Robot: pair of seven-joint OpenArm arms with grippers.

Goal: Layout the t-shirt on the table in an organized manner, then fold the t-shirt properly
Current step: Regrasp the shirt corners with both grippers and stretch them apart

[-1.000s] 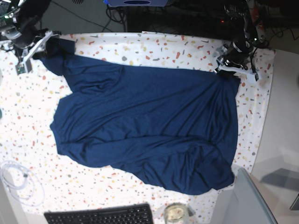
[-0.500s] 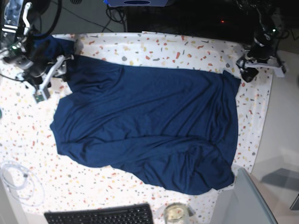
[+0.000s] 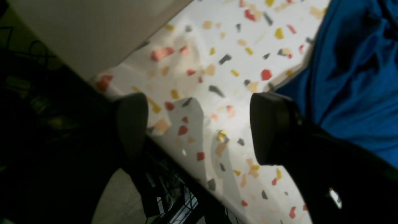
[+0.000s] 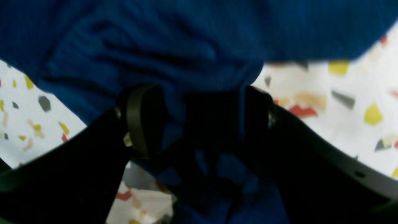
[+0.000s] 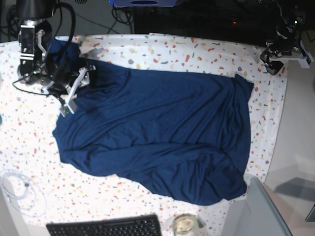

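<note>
Base view shows the shirt (image 5: 152, 137) spread but wrinkly on the table (image 5: 162, 49), not folded yet, with the left gripper (image 3: 199, 130) open and empty, and the right gripper (image 4: 199, 121) open around cloth.

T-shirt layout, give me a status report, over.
Left tool open, empty, off the far table corner. Right tool open over bunched t-shirt sleeve. Shirt spread, near hem wrinkled. Keyboard at near edge, clear of shirt.

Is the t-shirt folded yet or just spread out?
Spread, not folded: the t-shirt lies open across the table, wrinkled, bottom edge bunched.
</note>
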